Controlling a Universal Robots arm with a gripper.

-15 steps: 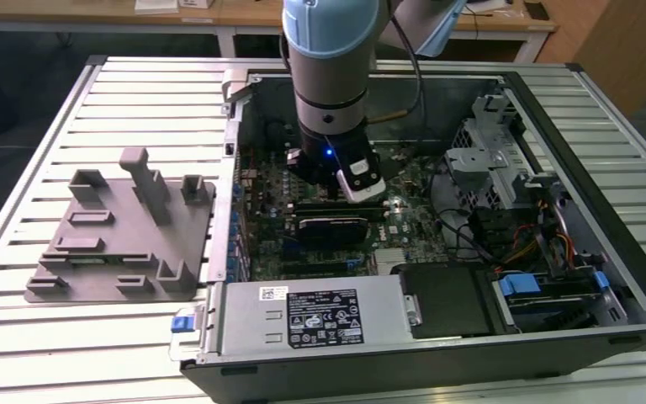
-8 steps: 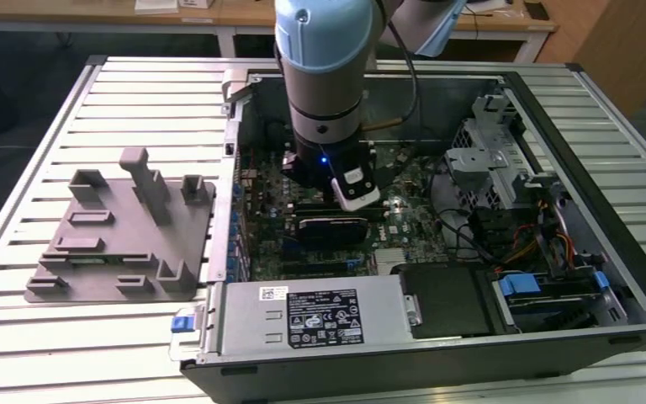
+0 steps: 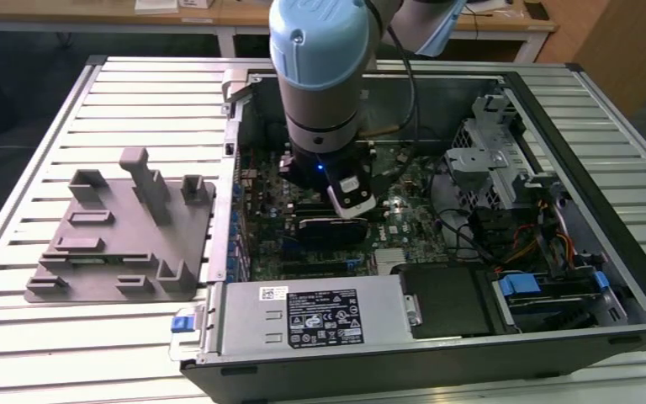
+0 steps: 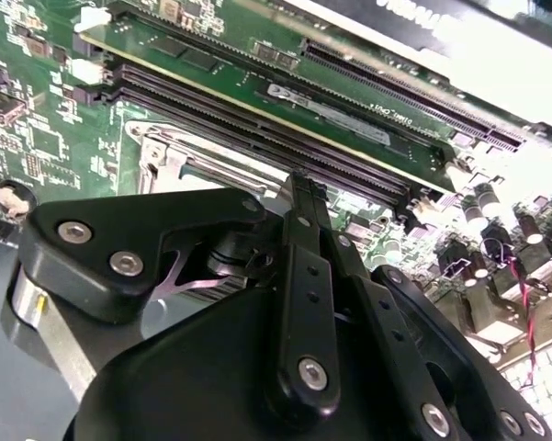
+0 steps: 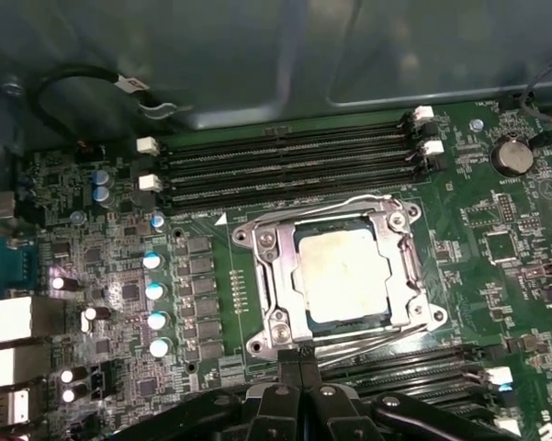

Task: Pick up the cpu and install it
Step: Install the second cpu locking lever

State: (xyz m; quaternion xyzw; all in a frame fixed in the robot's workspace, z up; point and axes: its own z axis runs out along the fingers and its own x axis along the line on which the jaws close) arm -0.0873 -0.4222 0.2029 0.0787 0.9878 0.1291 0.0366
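First wrist view: cpu [image 5: 342, 273] seated in the socket frame [image 5: 335, 276]; gripper [image 5: 299, 367] beside the frame, fingers together, empty. Install looks done; retreat needs clearance.

Above socket: gripper [image 5: 298, 381] with fingers pressed together hovers just beside the metal socket frame [image 5: 268, 276], the cpu [image 5: 342, 274] seated inside.
Flanks: memory slots [image 5: 285, 165] border two sides — low obstacles.
Beyond: case wall [image 5: 257, 64], loose cable [image 5: 64, 92].

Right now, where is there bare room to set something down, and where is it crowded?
Free: the slatted table around the grey fixture, and the strip in front of the case. Crowded: inside the case, where the gripper hangs over the board beside the cpu, which sits in its socket between memory slots.
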